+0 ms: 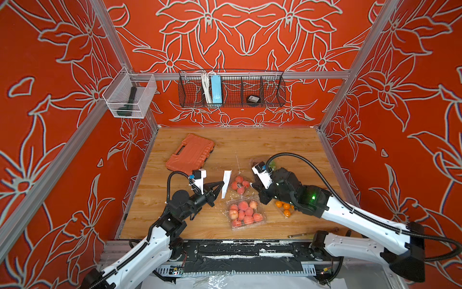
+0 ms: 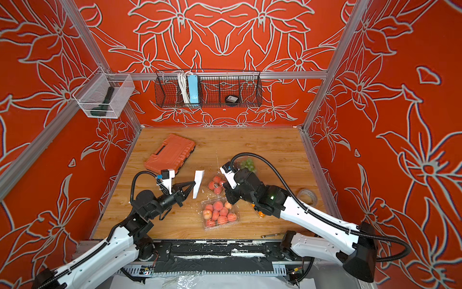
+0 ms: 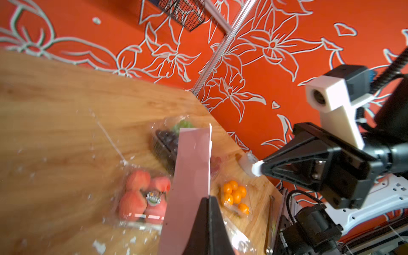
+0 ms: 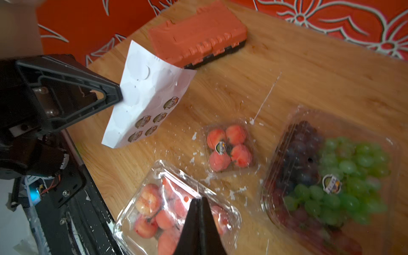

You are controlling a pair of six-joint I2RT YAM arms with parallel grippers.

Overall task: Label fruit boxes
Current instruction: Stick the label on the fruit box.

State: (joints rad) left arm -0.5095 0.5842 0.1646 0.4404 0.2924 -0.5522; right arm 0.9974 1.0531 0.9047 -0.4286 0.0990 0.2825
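Wooden table (image 1: 287, 145) carrying boxes
Orange tool case (image 1: 190, 152) beyond the left gripper (image 1: 222, 183); four fruit boxes (image 1: 245, 212) around the right gripper (image 4: 199, 199).

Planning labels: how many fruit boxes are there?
4: grape box farthest back, small peach box mid-table, big peach box nearest the front, orange box right of it.

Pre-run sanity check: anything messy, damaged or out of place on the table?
Yes: white flecks litter the table around the few-peach box and many-peach box, maybe paper scraps. The sticker sheet in the left gripper is bent, not flat.
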